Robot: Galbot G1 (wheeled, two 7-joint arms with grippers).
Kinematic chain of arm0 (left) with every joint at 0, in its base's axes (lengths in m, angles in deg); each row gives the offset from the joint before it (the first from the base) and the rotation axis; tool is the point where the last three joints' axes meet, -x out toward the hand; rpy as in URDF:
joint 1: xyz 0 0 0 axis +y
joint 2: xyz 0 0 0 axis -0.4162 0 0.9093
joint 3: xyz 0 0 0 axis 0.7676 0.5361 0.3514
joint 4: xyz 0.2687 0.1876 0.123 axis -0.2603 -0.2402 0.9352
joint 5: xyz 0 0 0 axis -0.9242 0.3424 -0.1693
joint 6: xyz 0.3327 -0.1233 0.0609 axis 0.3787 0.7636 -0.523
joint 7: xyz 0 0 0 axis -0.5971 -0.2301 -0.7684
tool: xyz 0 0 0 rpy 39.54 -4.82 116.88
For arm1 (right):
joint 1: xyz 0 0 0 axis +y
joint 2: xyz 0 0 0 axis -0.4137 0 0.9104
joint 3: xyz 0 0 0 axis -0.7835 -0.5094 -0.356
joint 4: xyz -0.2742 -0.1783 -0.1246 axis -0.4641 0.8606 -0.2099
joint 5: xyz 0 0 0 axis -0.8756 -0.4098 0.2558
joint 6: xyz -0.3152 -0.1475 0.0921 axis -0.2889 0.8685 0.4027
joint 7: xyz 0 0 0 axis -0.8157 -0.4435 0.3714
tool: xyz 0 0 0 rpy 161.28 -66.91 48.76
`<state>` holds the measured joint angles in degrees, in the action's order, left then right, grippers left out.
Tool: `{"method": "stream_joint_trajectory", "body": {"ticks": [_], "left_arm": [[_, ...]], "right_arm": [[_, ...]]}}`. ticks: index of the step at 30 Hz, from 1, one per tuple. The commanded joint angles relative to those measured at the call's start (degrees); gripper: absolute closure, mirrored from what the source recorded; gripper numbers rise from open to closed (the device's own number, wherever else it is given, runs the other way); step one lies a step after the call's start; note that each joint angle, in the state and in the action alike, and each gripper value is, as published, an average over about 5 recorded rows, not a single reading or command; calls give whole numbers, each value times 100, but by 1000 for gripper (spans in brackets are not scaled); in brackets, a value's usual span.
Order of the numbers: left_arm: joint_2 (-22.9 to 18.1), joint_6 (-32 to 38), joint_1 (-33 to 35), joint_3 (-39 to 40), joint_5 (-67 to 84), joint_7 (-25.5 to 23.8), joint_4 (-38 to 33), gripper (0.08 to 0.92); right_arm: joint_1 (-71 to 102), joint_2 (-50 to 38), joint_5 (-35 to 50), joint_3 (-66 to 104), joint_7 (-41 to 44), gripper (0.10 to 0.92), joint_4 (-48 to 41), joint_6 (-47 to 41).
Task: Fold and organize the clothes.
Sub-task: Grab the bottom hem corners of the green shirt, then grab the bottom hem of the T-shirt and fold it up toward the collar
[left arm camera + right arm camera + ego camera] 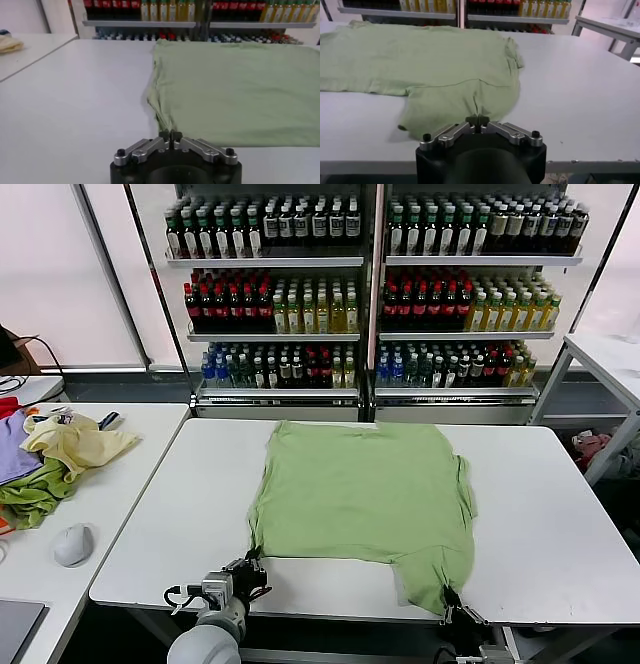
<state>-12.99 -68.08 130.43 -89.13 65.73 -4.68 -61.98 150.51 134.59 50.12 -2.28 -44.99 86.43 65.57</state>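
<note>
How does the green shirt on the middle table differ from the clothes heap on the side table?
The shirt lies spread flat; the heap is crumpled. The shirt is one light green piece; the heap mixes yellow, green and purple. The left gripper and right gripper pinch the shirt's near edge; nothing holds the heap.

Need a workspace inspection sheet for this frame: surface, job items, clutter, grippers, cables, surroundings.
Surface: white table, shirt on it.
Job's things: light green shirt spread flat, graphic not showing; one corner hangs toward the near edge.
Clutter: garment heap and a grey mouse on the side table.
Grippers: left gripper shut on the shirt's near left corner; right gripper shut on the near right corner.
Cables: black cable at far left.
Surroundings: bottle shelves behind.
</note>
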Motion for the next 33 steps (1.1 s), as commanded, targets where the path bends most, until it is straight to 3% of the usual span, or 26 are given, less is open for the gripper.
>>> {"method": "stream_joint_trajectory", "body": {"ticks": [1,11,33], "left_arm": [[55,455,-35,-130,111,-86,-344,912],[158,705,-509,-252,486,-215,-176,912],[88,563,-2376,661,-114,-248,1878,912]], "right_arm": [[-299,-56,82,21,99,904,70,351],[-1535,-407,354,66,68,904,-400,394],[-3710,-726,286,-481,154,904,-2488,244]]}}
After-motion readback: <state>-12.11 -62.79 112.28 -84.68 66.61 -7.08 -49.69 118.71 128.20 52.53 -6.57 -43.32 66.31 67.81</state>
